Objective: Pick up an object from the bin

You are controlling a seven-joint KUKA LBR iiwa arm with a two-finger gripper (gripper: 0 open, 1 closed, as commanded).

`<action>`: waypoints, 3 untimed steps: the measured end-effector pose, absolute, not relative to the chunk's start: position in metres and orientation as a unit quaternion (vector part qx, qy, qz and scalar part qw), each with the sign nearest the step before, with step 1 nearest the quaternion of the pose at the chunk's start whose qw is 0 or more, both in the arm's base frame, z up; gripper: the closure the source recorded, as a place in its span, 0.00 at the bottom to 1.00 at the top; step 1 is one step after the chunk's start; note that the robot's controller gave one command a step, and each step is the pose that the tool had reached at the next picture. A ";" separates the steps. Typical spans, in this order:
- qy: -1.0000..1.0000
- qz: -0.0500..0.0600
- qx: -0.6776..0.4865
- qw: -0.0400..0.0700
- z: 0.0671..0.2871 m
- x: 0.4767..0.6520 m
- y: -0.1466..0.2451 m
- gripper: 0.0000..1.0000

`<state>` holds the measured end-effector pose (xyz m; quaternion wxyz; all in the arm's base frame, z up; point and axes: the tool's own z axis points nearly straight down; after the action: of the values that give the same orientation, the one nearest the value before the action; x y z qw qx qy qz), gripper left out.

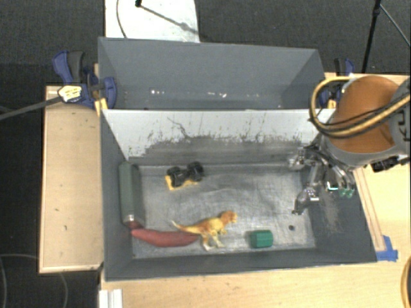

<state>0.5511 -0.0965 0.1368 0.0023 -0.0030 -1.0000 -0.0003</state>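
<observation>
Starting at the near wall of the bin (212, 265), I see a small green block (261, 239) on the floor right of centre. To its left an orange toy dinosaur (209, 225) stands touching the tip of a long red pepper-like piece (164, 237) that runs toward the left corner. Further back on the right, the gripper (302, 205) hangs low over bare floor close to the right wall. The green block is the thing nearest it, but they are clearly apart. I cannot tell from here whether the gripper is released or clenched. Along the left wall lies a grey-green cylinder (128, 194), and toward the far wall sits a yellow and black toy vehicle (184, 175).

As I judge it, the pick is not yet made. Every item rests on the floor, so approach, grasp and lift all remain.
</observation>
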 end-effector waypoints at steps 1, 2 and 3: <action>-1.000 0.000 -0.001 -0.002 0.141 0.553 -0.096 0.00; -0.999 0.001 0.040 -0.002 0.111 0.541 -0.051 0.00; -0.996 0.000 0.084 -0.001 0.101 0.509 0.022 0.00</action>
<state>0.5092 0.0221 0.1009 -0.0012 0.0844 -0.9964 -0.0001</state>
